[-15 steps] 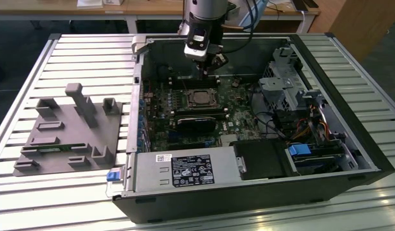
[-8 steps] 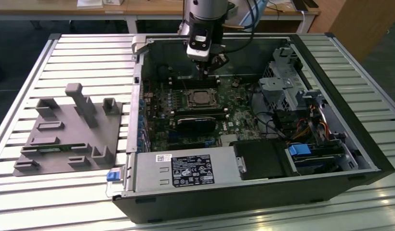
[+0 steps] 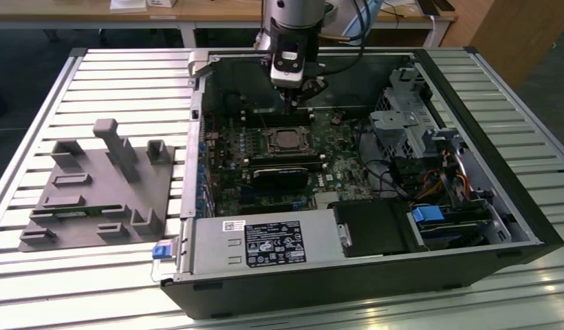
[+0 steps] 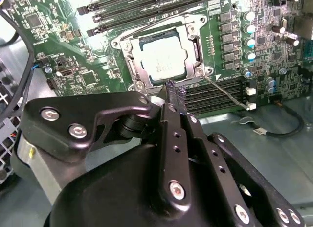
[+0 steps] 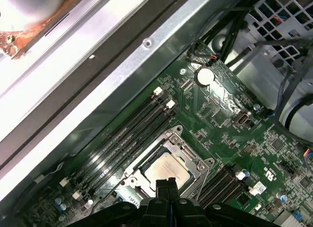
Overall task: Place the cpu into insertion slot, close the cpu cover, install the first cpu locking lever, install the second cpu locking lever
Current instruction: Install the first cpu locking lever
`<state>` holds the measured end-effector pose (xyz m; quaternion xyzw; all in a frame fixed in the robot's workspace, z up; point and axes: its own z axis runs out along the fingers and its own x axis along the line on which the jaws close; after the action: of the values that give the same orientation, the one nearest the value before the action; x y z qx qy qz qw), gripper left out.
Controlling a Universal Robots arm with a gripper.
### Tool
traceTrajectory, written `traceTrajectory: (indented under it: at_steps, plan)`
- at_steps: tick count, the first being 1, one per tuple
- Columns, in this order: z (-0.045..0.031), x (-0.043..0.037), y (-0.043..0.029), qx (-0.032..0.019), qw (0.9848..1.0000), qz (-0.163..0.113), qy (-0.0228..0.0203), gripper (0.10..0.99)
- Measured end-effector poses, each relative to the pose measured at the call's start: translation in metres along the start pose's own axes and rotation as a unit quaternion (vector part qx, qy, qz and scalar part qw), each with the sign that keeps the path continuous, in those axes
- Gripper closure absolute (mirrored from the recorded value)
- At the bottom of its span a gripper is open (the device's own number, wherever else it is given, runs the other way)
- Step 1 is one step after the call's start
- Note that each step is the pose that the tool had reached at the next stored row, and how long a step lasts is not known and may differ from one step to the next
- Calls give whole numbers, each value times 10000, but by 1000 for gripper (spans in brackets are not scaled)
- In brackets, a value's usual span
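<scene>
- Hanging from the arm in the exterior view, the claw (image 3: 296,100) is poised near the cpu (image 3: 284,141), inside the open computer case (image 3: 355,289) that lies on the slatted bench (image 3: 126,75).
- The cpu lies flat in the insertion slot (image 3: 269,146) on the green motherboard (image 3: 340,174). A grey fixture block (image 3: 98,185) rests on the bench well apart from the cpu, toward the exterior view's left.
- In the second wrist view, the cpu (image 4: 164,60) shows its silver top through the window of the cpu cover (image 4: 166,29), which lies down flat around it.
- The claw (image 4: 170,89) is clenched: its black fingertips (image 4: 168,85) press together with nothing seen between them, just beside the cpu cover's edge. Whether they touch it cannot be told.
- A thin metal rod (image 4: 225,91) runs outward from a corner of the cpu cover, away from the cpu, across long black memory slots (image 4: 200,101).
- In the first wrist view, the cpu (image 5: 166,170) sits framed by the cpu cover (image 5: 188,151), with the clenched claw (image 5: 166,187) just beside it. A round coin cell (image 5: 205,76) lies well apart from the cpu.
</scene>
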<state>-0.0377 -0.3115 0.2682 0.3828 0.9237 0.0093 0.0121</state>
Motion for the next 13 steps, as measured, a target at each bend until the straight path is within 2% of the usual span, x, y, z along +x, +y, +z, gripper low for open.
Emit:
traceTrajectory:
  at_steps: [4, 7, 10, 13]
  plan:
    - [0, 0, 0, -3, 9998, -189, 5, 980]
    - [1, 0, 0, -7, 9990, -436, 12, 980]
    - [2, 0, 0, -11, 9975, -713, 19, 980]
    - [4, 0, 0, -15, 9952, -980, 26, 980]
